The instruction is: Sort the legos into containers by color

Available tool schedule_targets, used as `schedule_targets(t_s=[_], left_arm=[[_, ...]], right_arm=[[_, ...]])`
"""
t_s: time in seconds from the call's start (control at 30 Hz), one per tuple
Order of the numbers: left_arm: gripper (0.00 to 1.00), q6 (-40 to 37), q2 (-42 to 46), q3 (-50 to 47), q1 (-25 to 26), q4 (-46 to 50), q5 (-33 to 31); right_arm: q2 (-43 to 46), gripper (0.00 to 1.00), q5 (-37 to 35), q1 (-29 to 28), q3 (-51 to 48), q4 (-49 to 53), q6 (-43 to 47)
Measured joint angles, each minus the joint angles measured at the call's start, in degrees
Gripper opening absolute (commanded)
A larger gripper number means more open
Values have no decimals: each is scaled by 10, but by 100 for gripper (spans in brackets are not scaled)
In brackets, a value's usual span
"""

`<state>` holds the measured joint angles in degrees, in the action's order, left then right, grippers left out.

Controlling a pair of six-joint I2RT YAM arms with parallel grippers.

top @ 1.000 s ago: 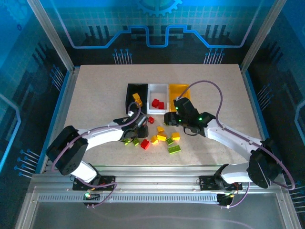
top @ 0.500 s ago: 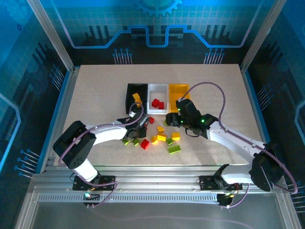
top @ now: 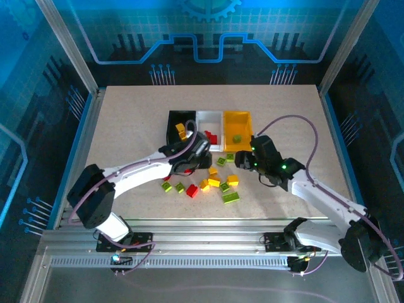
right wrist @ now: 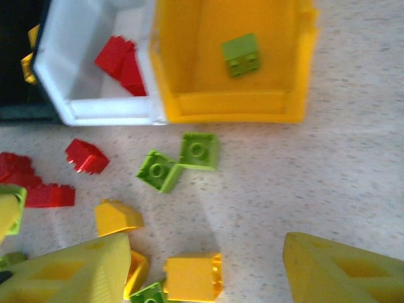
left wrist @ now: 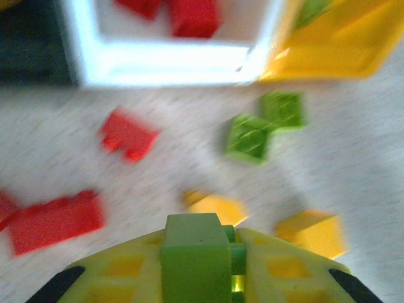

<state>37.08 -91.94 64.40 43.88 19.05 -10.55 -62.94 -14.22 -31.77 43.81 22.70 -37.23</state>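
Two arms overhead: left gripper (top: 203, 153) just short of the white bin (top: 209, 113), right gripper (top: 240, 161) beside loose legos (top: 214, 182). Left wrist: clamped on a green lego (left wrist: 192, 252), yellow bin (left wrist: 341, 44) ahead-right, likely its home. Right wrist: jaws spread, empty, green brick (right wrist: 240, 54) binned ahead.

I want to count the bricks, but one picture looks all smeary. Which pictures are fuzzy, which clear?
Left wrist view: smeary, the red brick is streaked and the white bin rim glares; only the held green brick looks clearer. Right wrist view: fairly sharp, studs show on the lime brick in the yellow bin. Top external view: clear but blue-lit, loose bricks tiny.
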Motion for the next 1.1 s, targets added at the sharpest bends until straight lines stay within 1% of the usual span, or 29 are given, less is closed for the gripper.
schedule_targets(t_s=[0.17,0.37,0.43,0.5,0.6,0.7,0.77,0.87,0.9,1.0,1.03,1.07,1.1], left_arm=[[28,-13,-115,150,0,-10,15],[29,-33,-266,330,0,-2,18],[32,-37,-304,372,-2,4,18],[39,-40,-339,410,-3,11,18],[47,-40,-381,461,-7,28,18],[52,-37,-409,499,-10,42,19],[56,-35,-414,509,-11,49,20],[66,-24,-411,508,-11,51,29],[71,-23,-404,499,-11,47,32],[84,-15,-354,437,-9,31,41],[90,-12,-332,413,-8,24,42],[99,-10,-303,385,-6,16,44],[99,-7,-272,351,-5,2,45]], right_arm=[[40,67,-2,31,-34,15,-12],[42,67,-1,35,-46,29,-16],[44,67,1,36,-49,30,-16],[49,68,3,37,-53,30,-16],[53,68,12,38,-56,31,-16],[53,68,24,38,-57,30,-14],[55,69,32,39,-60,28,-12],[59,70,54,41,-70,23,-6],[59,70,62,41,-73,21,-3],[51,72,83,40,-76,13,2],[44,72,88,39,-76,9,3],[35,72,92,37,-76,2,4],[24,73,97,33,-76,-5,4]])
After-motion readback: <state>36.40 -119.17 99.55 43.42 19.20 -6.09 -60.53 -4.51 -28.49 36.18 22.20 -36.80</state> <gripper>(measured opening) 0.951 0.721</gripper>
